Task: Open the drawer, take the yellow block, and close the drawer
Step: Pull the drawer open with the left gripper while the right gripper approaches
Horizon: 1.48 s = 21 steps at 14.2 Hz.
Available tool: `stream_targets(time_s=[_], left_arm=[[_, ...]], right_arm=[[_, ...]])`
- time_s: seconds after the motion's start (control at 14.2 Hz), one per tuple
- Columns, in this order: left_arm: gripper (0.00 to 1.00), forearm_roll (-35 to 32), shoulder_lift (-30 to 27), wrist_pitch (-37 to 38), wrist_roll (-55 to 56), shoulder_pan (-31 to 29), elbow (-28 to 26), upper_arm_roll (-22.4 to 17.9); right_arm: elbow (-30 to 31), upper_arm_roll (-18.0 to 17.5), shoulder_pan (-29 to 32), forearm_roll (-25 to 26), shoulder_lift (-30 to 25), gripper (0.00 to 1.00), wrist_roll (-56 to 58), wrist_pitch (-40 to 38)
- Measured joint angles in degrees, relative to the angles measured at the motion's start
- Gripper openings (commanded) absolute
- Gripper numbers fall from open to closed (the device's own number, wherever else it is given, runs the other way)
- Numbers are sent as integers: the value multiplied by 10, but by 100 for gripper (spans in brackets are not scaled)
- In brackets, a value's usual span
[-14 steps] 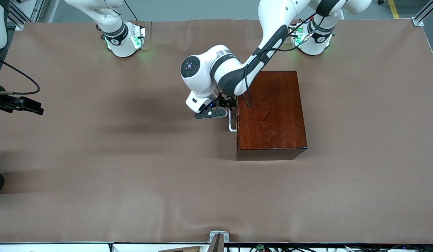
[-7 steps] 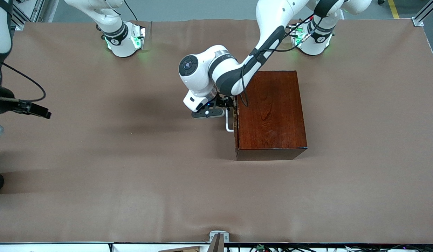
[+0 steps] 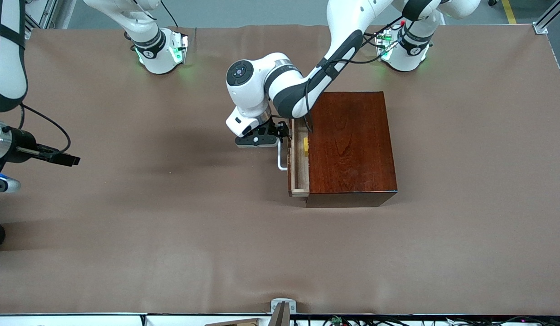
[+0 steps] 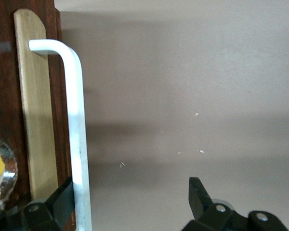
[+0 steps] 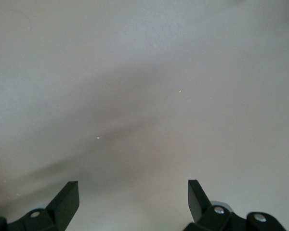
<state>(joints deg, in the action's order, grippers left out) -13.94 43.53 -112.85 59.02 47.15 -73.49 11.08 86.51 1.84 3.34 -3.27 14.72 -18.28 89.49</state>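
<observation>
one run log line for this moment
drawer: partly open | yellow block: inside drawer | left gripper: open, hooked on handle | right gripper: open, moving in over table

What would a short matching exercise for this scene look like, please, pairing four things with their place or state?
1. drawer
2. yellow block
3. left gripper
4. right gripper

A. open, over the table toward the right arm's end
B. partly out of the box
C. lying in the drawer
D. open around the white handle

Pairs: 1-B, 2-C, 3-D, 4-A
</observation>
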Motion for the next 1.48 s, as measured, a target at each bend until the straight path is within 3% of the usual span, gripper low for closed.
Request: stream_targets(time_s=[0.28, 0.56, 0.92, 1.27, 1.48], left_arm=[[100, 29, 0, -26, 0, 2, 0, 0], [100, 33, 1, -29, 0, 2, 1, -2], [100, 42, 2, -35, -7, -12, 3, -3], [100, 42, 5, -55, -16, -18, 3, -4], [100, 42, 8, -69, -18, -17, 3, -3]], right_arm=[[0, -4, -12, -47, 6, 100, -103, 0], [0, -5, -48, -50, 10, 100, -195, 6], [0, -5, -66, -49, 37, 100, -226, 34], [0, -7, -118, -51, 51, 100, -397, 81], [0, -2, -116, -94, 52, 100, -441, 87]])
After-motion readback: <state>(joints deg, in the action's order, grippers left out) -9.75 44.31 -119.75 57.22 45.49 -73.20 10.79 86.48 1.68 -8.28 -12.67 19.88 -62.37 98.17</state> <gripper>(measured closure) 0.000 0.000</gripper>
